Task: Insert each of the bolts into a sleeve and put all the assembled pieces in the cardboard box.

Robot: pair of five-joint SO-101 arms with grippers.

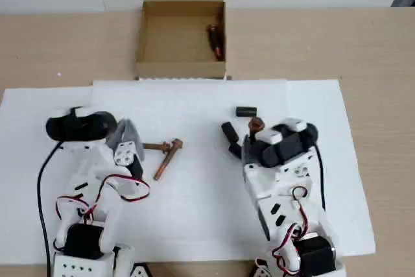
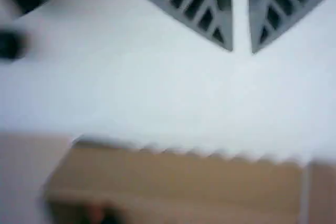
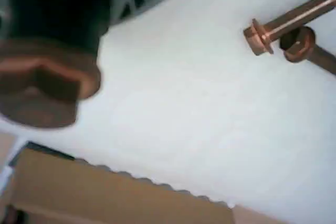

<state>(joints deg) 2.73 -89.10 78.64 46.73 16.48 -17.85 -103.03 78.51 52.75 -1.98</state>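
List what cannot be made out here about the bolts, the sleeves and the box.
1. Held bolt: blurred in the right wrist view, with its shank hidden behind its head. In the high view it is too small to show whether a sleeve is on it.
2. Piece in the cardboard box: too small in the high view to separate bolt from sleeve.
3. Loose bolts: in the right wrist view the picture's edge cuts off their shanks.

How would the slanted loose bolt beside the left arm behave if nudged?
The slanted bolt looks like solid metal, so it is probably stiff and heavy for its size. Its round shank would likely roll, the wider head swinging it in an arc. It seems to touch the other bolt, so a push would probably shift both.
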